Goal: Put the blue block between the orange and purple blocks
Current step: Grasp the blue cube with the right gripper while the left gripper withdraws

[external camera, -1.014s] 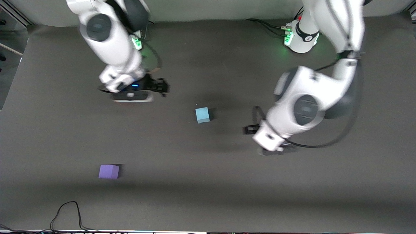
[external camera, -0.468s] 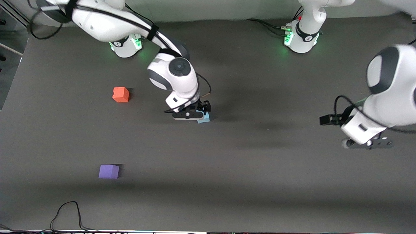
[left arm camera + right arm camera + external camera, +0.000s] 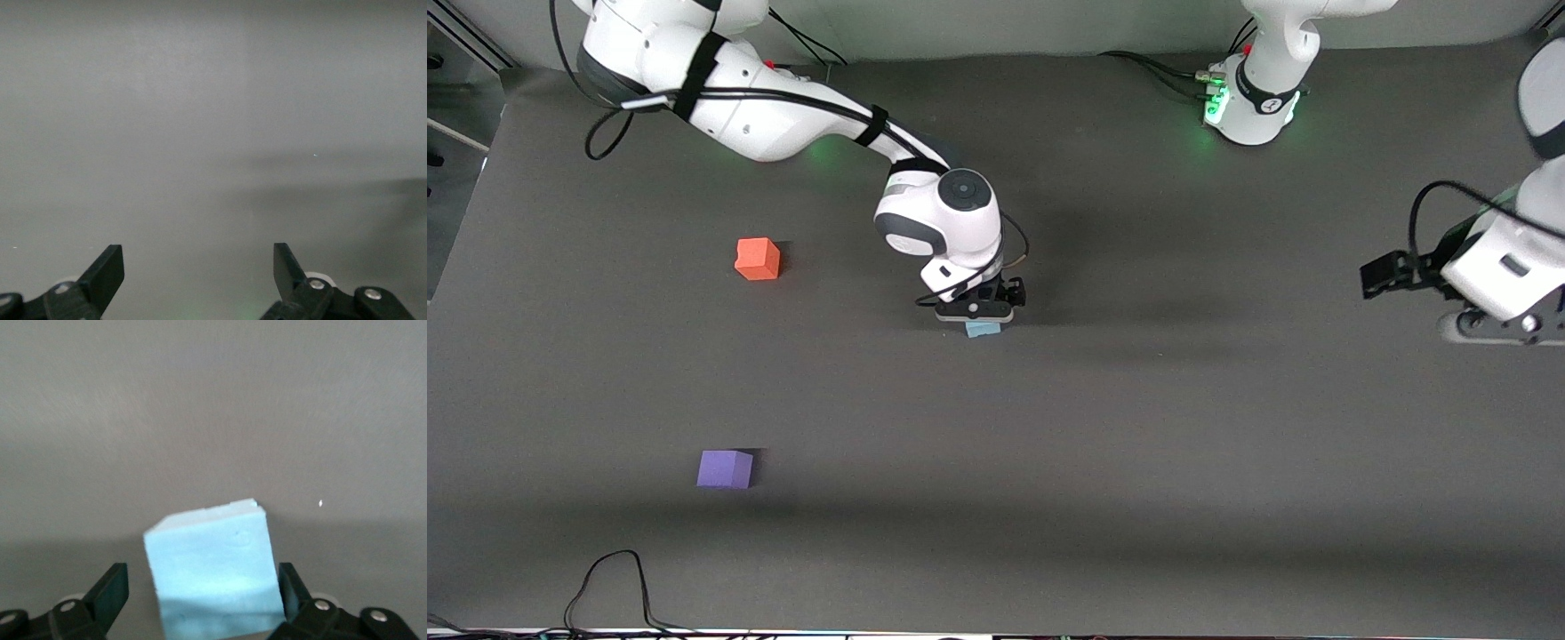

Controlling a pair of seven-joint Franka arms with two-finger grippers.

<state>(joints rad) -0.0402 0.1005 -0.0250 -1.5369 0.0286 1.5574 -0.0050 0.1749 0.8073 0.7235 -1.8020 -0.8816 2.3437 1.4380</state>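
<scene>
Front view: three blocks sit on the dark grey table [image 3: 1156, 462], one of each colour. The orange block [image 3: 757, 259] is in the left part of the frame, a little above mid-height. The purple block [image 3: 725, 468] is lower in the frame, almost straight below the orange one and well apart from it. The blue block [image 3: 983, 329] is near the centre of the frame, well apart from both. Two arms show. The right arm comes in from the upper left of the frame and bends down to the centre, and the right gripper [image 3: 980, 313] hangs directly over the blue block, hiding most of it; only a strip of blue shows under the black fingers. The left gripper [image 3: 1498, 331] is at the right edge of the frame over bare table, as that arm draws up and away. A black cable [image 3: 609, 578] loops at the lower left corner.

Left wrist view: two black fingers [image 3: 103, 277] rise from the bottom edge, set wide apart, with nothing but bare grey table [image 3: 213, 120] between them. The left gripper [image 3: 199, 275] holds and touches nothing.

Right wrist view: one blue block [image 3: 217, 570] fills the lower middle of the frame, resting on the table [image 3: 213, 407]. The right gripper [image 3: 203, 595] straddles it with its two fingers [image 3: 110, 590] spread apart, one on each side. One finger shows a clear gap from the block; the other sits just beside it, and I cannot tell whether it touches.
</scene>
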